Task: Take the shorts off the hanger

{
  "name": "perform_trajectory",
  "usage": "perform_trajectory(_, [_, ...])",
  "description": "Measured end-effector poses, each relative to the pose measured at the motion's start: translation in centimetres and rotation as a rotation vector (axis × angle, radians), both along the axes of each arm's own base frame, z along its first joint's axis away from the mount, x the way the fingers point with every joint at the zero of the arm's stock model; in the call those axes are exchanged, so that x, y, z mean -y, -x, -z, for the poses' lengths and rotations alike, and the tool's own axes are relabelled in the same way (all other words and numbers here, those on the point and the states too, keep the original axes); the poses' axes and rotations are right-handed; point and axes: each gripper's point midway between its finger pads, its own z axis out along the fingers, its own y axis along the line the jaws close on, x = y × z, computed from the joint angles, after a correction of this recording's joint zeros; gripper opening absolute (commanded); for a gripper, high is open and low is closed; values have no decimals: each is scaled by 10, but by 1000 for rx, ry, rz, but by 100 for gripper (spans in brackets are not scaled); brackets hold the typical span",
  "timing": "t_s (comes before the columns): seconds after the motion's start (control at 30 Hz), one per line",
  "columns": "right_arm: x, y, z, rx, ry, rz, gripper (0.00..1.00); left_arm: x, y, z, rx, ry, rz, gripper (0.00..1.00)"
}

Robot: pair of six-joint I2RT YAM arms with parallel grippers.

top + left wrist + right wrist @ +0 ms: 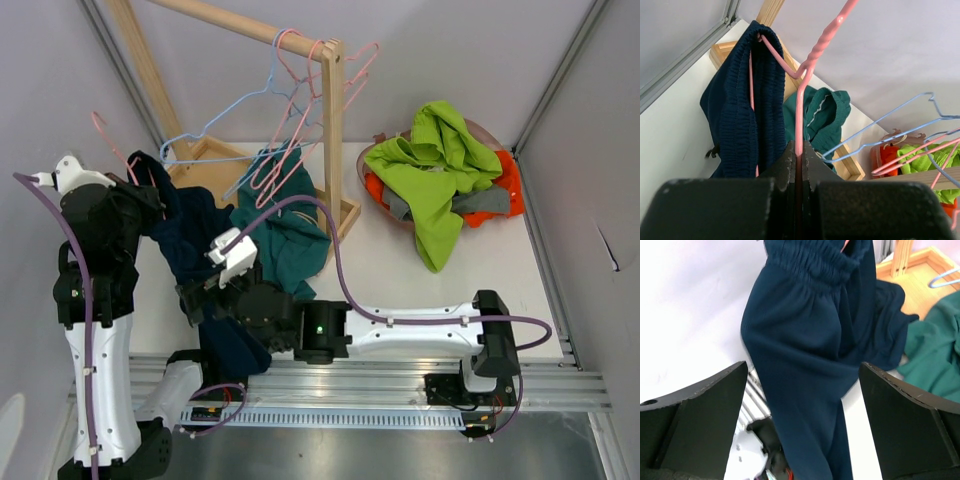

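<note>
Left gripper [801, 152]: fingers pressed together, pinching the wire neck of a pink hanger [805, 75] just below its twisted stem.

Navy shorts [740, 125] hang on that hanger. The ribbed elastic waistband is folded over one sloping shoulder of the wire and the dark cloth drops in long soft folds, held up clear of the table [400, 270] at the near left.

Right gripper [802, 390]: fingers [705, 405] spread wide, one on each side of the hanging navy cloth below the gathered waistband. Cannot tell whether either finger touches it.

Teal shorts [290, 245] lie crumpled on the table at the foot of the wooden rack [335, 130]. Bare pink and blue hangers [290, 110] hang on the rack.

Far right: lime green shorts [440, 170] are heaped over the orange shorts [510, 185] and the grey shorts [480, 200].

Hard to read:
- The hanger's lower wire is lost inside the navy cloth.
- In the top view the middle of the navy cloth is covered by the right arm.
- The grey pair is mostly buried, with only a strip showing.
- The orange pair shows only at the edges of the heap.
</note>
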Motion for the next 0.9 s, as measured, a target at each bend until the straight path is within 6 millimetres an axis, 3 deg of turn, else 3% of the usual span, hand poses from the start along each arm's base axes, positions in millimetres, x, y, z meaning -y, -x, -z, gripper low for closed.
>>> perform_trajectory(0.23, [-26,-16,17,-14,10,3,99,-1,-1,-3,12,-3,-3,0])
perform_trajectory(0.3, [-32,-18,28,-27,23,-3,94,0,-1,-3,13,-2,-1,0])
perform_trajectory(0.33, [-35,-18,34,-35,29,-10,67,0,-1,-4,14,-1,2,0])
perform_trajectory(0.4, [-41,-19,47,-48,44,-20,36,1,-1,-8,19,0,8,0])
perform_trajectory(0.43, [-45,-19,54,-59,48,-29,0,2,-2,-9,22,0,10,0])
perform_trajectory(0.53, [-52,-22,71,-92,56,-44,0,3,-2,-14,27,-1,18,0])
perform_trajectory(0.67, [-47,-22,85,-111,60,-35,0,1,-3,-18,19,-25,19,0])
perform_trajectory(0.8, [-17,2,99,-126,92,-7,0,-3,-7,-20,-18,-70,8,0])
perform_trajectory(0.9, [11,33,91,-143,87,10,0,-6,-9,-18,-60,-107,4,0])
